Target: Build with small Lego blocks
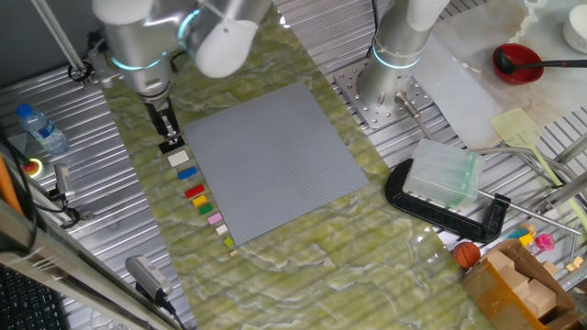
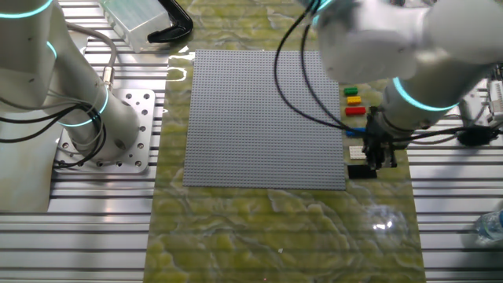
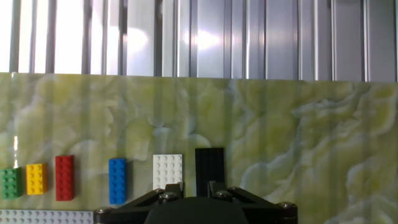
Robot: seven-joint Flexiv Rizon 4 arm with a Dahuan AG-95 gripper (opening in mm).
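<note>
In one fixed view the jaws [image 1: 171, 139] are seen lowered over the near end of a row of small Lego blocks laid on the green marbled worktop [image 1: 303, 252], just beside the left edge of the grey baseplate [image 1: 275, 160]. The black brick [image 1: 171, 147] lies right at the jaw tips, and the row runs away from them: cream-white brick [image 1: 178, 159], blue brick [image 1: 186, 172], red brick [image 1: 194, 192], then yellow, green, pink and tan, too small to detail. Whether the jaws are open or closed cannot be told here

In the other fixed view the jaws [image 2: 376, 161] hang above the black brick [image 2: 361, 170], with the cream-white brick just behind it and the rest of the row further back along the baseplate's edge

In the hand view the black brick [image 3: 209, 167] sits directly ahead of the jaw tips, the cream-white brick [image 3: 168, 171] just to its left, then blue, red, yellow and green well apart leftward. Each brick's long axis points straight away from the jaws, across the row. The fingers are hardly shown; the state cannot be judged, and nothing is seen gripped

The step in hand is judged to be the approach to pick the black brick; a straight descent is called for, with its narrow sides closed upon and the cream-white neighbour left untouched
</note>
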